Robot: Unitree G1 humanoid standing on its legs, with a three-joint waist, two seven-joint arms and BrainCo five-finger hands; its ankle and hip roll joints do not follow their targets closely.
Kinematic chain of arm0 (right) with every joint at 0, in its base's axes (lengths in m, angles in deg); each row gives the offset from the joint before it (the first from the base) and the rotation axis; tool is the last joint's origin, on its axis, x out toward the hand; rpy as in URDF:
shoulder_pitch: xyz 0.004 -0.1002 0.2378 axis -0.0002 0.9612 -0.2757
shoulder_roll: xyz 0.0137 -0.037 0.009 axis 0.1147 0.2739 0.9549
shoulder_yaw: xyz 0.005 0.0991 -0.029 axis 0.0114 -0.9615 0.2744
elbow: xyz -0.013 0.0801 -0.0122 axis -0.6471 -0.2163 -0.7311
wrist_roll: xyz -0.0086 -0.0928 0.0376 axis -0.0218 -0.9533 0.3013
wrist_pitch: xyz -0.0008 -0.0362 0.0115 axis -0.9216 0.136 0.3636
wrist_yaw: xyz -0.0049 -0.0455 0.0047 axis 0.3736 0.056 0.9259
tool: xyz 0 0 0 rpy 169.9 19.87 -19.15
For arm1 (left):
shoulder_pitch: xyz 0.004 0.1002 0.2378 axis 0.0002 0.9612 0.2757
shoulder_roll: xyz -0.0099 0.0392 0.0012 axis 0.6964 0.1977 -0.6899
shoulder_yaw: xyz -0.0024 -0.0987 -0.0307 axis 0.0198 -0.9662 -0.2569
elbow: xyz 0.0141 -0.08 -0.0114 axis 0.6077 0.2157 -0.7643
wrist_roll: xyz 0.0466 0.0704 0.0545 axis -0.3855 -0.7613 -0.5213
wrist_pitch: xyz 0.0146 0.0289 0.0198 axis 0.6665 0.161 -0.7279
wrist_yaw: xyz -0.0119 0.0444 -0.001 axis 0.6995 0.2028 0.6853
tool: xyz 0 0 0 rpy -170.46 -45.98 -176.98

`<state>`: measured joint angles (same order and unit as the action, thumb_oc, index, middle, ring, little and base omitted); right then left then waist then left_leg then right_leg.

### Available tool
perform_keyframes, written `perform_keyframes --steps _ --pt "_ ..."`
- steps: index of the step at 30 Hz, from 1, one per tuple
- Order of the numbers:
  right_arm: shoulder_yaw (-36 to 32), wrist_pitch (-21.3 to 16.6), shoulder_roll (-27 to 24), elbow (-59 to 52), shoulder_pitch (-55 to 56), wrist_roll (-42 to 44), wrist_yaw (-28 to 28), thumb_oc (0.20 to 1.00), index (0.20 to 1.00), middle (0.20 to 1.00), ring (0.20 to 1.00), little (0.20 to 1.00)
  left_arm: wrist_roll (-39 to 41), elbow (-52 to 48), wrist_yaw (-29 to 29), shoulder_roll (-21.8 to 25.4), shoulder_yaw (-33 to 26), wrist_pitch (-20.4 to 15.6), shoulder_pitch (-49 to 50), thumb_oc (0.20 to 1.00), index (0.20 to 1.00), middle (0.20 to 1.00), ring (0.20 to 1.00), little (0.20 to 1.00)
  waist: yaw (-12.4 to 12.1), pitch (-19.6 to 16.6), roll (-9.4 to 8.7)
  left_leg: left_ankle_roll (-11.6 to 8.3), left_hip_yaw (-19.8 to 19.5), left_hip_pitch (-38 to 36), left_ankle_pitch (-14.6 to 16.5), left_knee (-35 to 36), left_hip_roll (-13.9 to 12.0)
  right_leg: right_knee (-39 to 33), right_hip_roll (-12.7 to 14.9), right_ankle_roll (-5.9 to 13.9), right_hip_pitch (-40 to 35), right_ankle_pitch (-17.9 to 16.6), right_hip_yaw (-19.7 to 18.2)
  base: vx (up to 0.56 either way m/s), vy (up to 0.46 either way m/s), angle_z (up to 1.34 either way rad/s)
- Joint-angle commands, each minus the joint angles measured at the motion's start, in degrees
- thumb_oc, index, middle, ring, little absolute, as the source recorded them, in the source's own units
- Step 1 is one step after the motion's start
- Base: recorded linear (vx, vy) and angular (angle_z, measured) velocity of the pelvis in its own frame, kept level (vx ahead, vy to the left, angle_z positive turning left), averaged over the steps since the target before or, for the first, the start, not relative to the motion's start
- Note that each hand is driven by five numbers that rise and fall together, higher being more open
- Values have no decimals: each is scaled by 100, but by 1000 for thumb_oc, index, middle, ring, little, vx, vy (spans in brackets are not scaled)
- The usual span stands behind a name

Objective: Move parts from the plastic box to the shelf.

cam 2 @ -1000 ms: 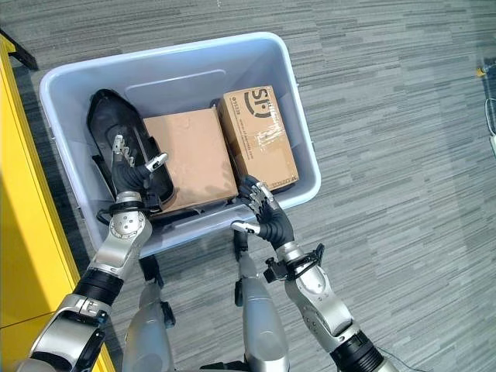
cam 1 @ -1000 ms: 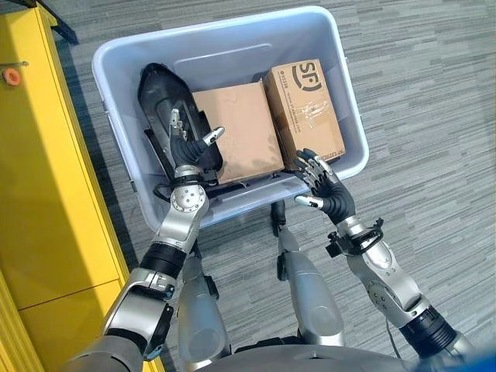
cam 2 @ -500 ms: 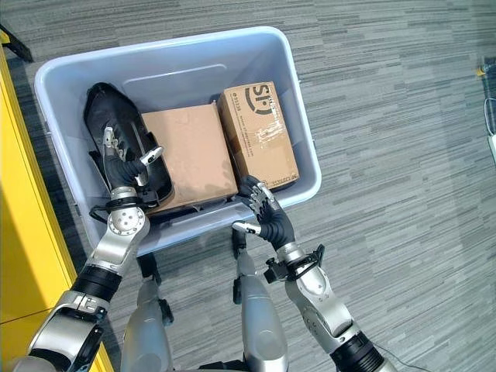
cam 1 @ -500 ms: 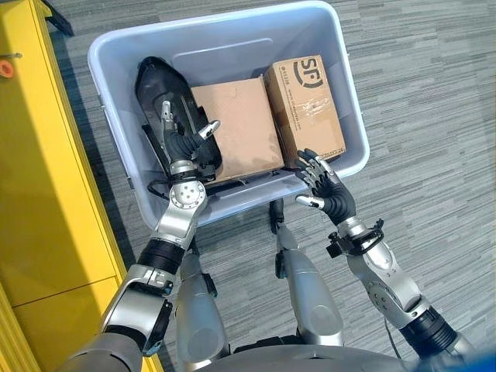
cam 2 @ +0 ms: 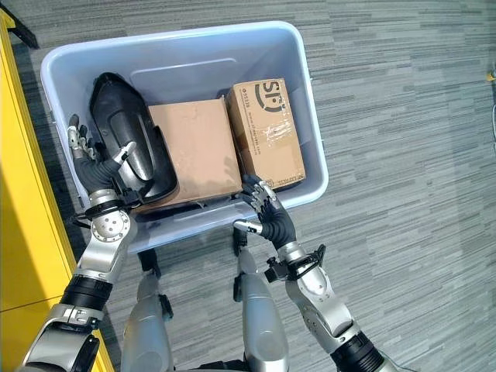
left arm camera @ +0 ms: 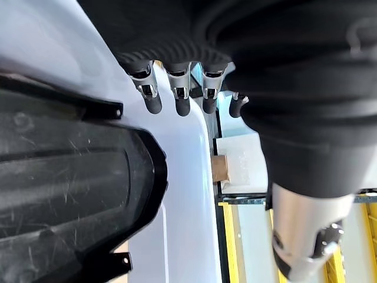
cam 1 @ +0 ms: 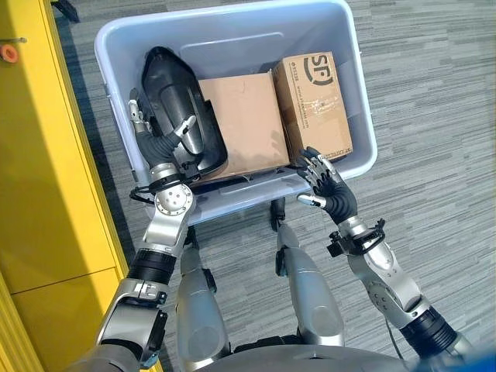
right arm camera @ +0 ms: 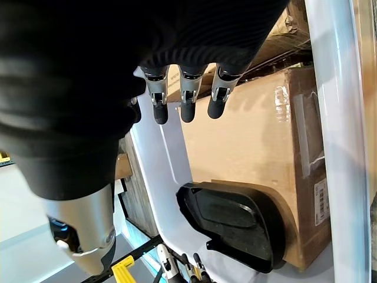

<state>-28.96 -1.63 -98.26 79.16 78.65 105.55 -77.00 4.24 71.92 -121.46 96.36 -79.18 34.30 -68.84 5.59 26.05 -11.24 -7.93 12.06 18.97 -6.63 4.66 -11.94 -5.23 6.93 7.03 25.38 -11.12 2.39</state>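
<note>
**Both hands open at the plastic box, parts still inside**

Along the left edge of the frame runs a yellow shelf (cam 1: 35,155), standing on the grey striped carpet (cam 1: 434,93). Just right of it, in the upper middle, sits the pale blue plastic box (cam 1: 232,35), raised on a dark frame.

The left hand (cam 1: 151,136) reaches up from the lower left to the box's left wall. Its fingers are straight and spread, lying between that wall and the black moulded part (cam 1: 180,108), with the thumb held out above the part; nothing is clasped. In the left wrist view the fingers (left arm camera: 178,100) point along the pale wall, the black part (left arm camera: 65,194) just beside them.

The black part leans along the left side of the box. Right of it lies a plain flat cardboard box (cam 1: 242,124), and right again a narrower printed cardboard carton (cam 1: 314,101), touching the flat box and reaching the box's right wall.

The right hand (cam 1: 329,190) shows in the lower right centre, at the near rim of the plastic box just below the carton's corner. Its fingers are relaxed and open, holding nothing; the right wrist view shows them (right arm camera: 186,103) straight, with cardboard beyond them
</note>
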Motion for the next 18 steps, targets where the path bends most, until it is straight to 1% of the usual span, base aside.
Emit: perform_keyframes --steps 1,7,18 --pt "-224 -376 43 -568 -25 156 7 1000 1000 1000 1000 1000 -261 -371 -85 239 -319 -427 29 1000 1000 1000 1000 1000 -7 -142 -257 54 -195 176 6 -216 88 23 141 371 -56 -30 69 0 0 0" --pt "-223 -376 34 -568 -32 138 22 1000 1000 1000 1000 1000 -253 -375 -150 243 -370 -433 105 1000 1000 1000 1000 1000 -50 -118 -247 51 -214 167 26 -210 76 23 134 370 -81 7 93 0 0 0" --pt "-223 -378 12 -548 -1 118 64 1000 1000 1000 1000 1000 -231 -279 -125 219 -273 -389 134 1000 1000 1000 1000 1000 -57 -52 -265 60 -231 233 22 -235 83 23 131 375 -54 -4 121 0 0 0"
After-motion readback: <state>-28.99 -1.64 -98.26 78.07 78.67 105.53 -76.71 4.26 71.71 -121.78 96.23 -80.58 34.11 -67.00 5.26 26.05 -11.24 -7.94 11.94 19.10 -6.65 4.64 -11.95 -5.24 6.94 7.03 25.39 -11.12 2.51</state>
